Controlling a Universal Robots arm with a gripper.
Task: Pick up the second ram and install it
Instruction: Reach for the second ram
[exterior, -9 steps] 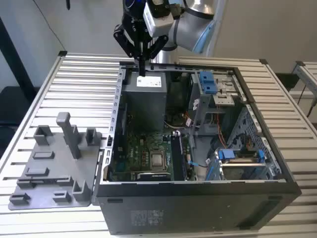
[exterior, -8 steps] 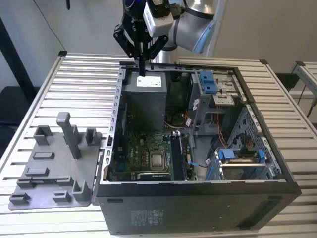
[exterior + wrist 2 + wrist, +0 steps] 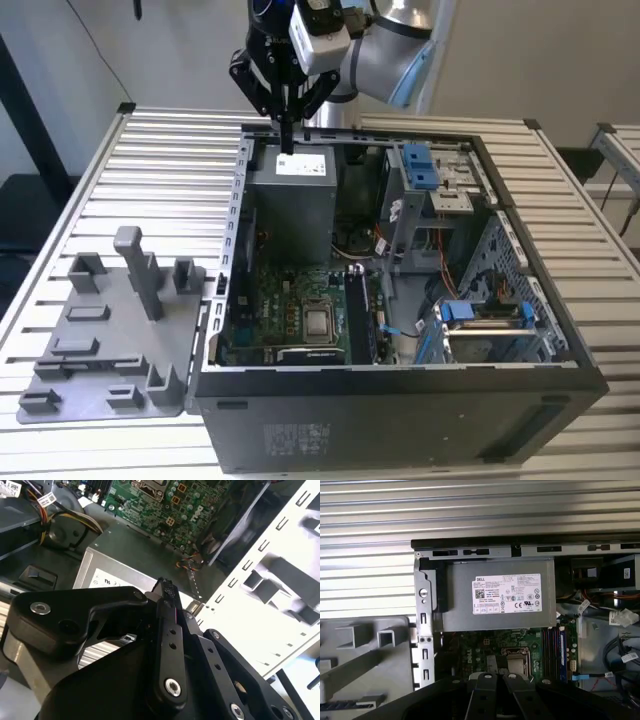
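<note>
My gripper (image 3: pixel 288 138) hangs above the back of the open computer case (image 3: pixel 400 378), over the grey power supply (image 3: pixel 292 195). In both wrist views its fingers (image 3: pixel 166 600) are pressed together, and I see nothing between them. Beside the square silver processor (image 3: pixel 318 322), long dark strips stand edge-on in the memory slots (image 3: pixel 358 312) on the green board. The same slots (image 3: pixel 553 650) lie past the power supply (image 3: pixel 497 600) in the first wrist view. These look like seated ram cards; I cannot tell which one is the second ram.
A grey plastic tray (image 3: pixel 100 340) with upright blocks sits on the slatted table at the exterior view's left of the case. Blue-tabbed drive cages (image 3: pixel 420 165) and loose cables crowd the case's right half. The case walls rise around the board.
</note>
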